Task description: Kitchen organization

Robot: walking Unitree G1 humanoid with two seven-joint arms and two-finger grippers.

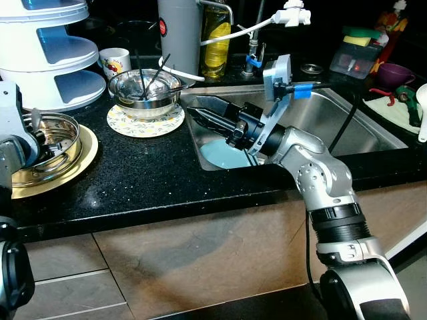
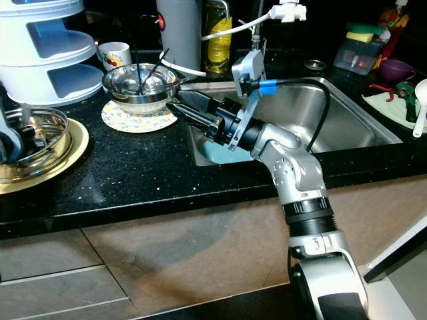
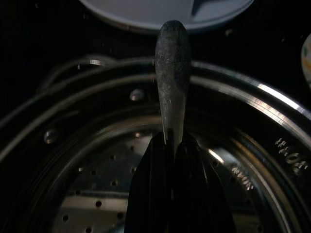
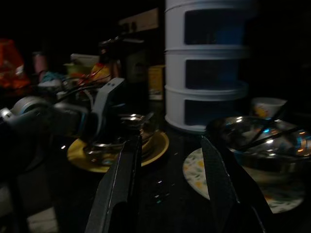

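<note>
fingers (image 3: 194, 194) of the left gripper (image 3: 171, 145) are clenching a spoon (image 3: 172, 73) over the steamer (image 1: 57, 137), probably to place it inside. right gripper (image 1: 208, 117) is hovering released above the sink (image 1: 360, 120).

Right hand (image 1: 200, 115) fingers apart over sink (image 1: 347, 117); steel bowl (image 1: 144, 90) on patterned plate (image 1: 145, 122) beside.

Head cameras overlook counter (image 1: 167, 180); wrist cameras close.

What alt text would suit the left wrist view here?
The left gripper is shut on a grey utensil handle, held over a perforated steel steamer pot on a dark counter. A white rack's base sits beyond the handle's tip.
</note>
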